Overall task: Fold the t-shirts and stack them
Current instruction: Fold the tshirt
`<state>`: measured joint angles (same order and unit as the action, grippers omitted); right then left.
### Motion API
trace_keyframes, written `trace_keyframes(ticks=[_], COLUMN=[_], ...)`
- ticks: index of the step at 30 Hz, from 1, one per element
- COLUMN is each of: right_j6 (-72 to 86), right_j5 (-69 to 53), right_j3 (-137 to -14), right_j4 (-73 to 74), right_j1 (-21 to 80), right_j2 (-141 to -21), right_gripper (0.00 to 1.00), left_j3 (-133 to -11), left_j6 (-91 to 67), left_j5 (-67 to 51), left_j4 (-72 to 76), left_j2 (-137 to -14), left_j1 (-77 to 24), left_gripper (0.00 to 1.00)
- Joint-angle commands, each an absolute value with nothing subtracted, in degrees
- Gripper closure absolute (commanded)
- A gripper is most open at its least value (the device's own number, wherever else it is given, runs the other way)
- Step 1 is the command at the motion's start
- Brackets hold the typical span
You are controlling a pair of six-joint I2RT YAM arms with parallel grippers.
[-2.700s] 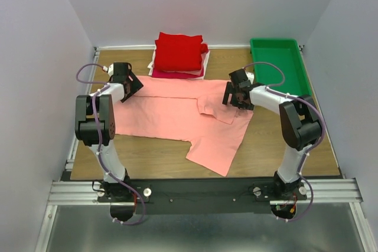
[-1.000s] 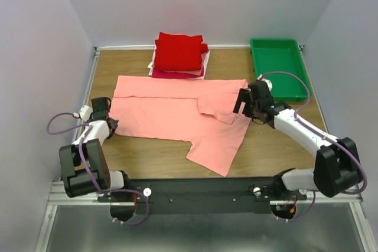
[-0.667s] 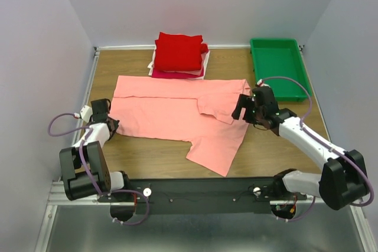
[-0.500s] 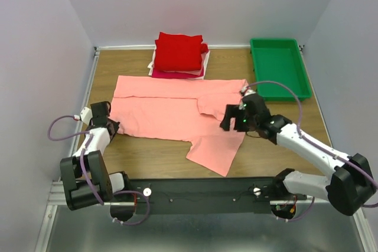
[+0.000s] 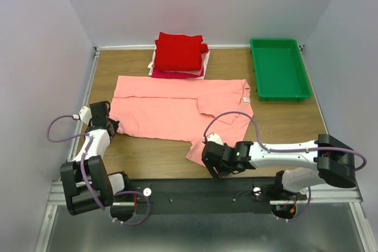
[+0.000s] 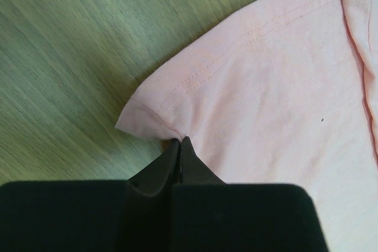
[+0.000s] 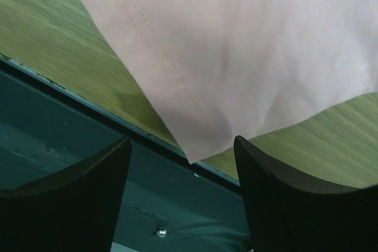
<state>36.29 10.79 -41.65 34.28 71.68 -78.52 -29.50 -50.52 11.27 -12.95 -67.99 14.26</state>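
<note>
On the wooden tabletop (image 5: pixel 283 116), the fingers of the right gripper (image 7: pixel 182 146) gape astride the sleeve hem of the spread salmon-pink cloth t-shirt (image 5: pixel 171 110), those of the left gripper (image 6: pixel 179 144) shut at its near bottom-hem corner, so both should bite deeper before lifting evenly.

You will find nothing legible in these views. The only label you can see is a small white tag (image 5: pixel 247 91) at the far right corner of the salmon-pink t-shirt (image 5: pixel 171 113), and whatever is printed on it is too small to read.
</note>
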Motion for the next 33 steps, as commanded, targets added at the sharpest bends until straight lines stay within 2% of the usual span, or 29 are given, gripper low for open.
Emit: trace_keyframes(ticks=[1,5,8,12,13,14,16,18,19,23,33], right_j6=[38.85,39.02,39.37,40.87,41.22,41.31,41.75,42.01,42.19,43.24,43.42], right_j5=[15.73,17.3,19.24,22.41,22.93,23.46,24.34,25.66,26.36,31.36,38.05], right_j3=[-42.19,-41.66,-41.75,-42.71,-42.89,-43.06,-43.77,-44.21,-44.73,-46.31,-51.67], right_j4=[39.55,39.29,39.46,39.38,39.38,39.46,39.55,39.64,39.73,40.78,41.13], right_j1=[73.74,74.71,74.71,74.79,74.79,74.71,74.71,74.71,74.71,74.71,71.55], right_j2=[-79.01,-81.38,-83.67,-86.13,-86.48,-87.01,-86.75,-86.05,-85.61,-82.8,-76.29], right_gripper=[0.24,0.24,0.29,0.41,0.46,0.56,0.66,0.7,0.81,1.0,1.0], left_j3=[-29.18,-29.09,-29.27,-29.0,-29.0,-29.09,-29.62,-30.06,-30.06,-29.97,-31.46], left_j6=[-50.89,-50.98,-50.98,-50.71,-50.54,-50.54,-50.1,-50.1,-50.18,-50.27,-49.92], left_j5=[11.78,11.95,11.95,11.6,11.34,10.73,10.37,10.2,10.28,9.15,7.74], left_j4=[-13.45,-13.54,-13.54,-13.01,-12.92,-12.75,-13.62,-13.54,-13.45,-12.57,-13.18], left_j2=[-67.33,-66.71,-66.62,-66.45,-66.45,-66.62,-66.88,-67.15,-67.06,-66.88,-64.07], left_j1=[14.5,14.5,14.5,14.59,14.5,14.59,14.5,14.5,14.5,14.59,14.41], left_gripper=[1.0,1.0,1.0,1.0,1.0,1.0,1.0,1.0,1.0,1.0,1.0])
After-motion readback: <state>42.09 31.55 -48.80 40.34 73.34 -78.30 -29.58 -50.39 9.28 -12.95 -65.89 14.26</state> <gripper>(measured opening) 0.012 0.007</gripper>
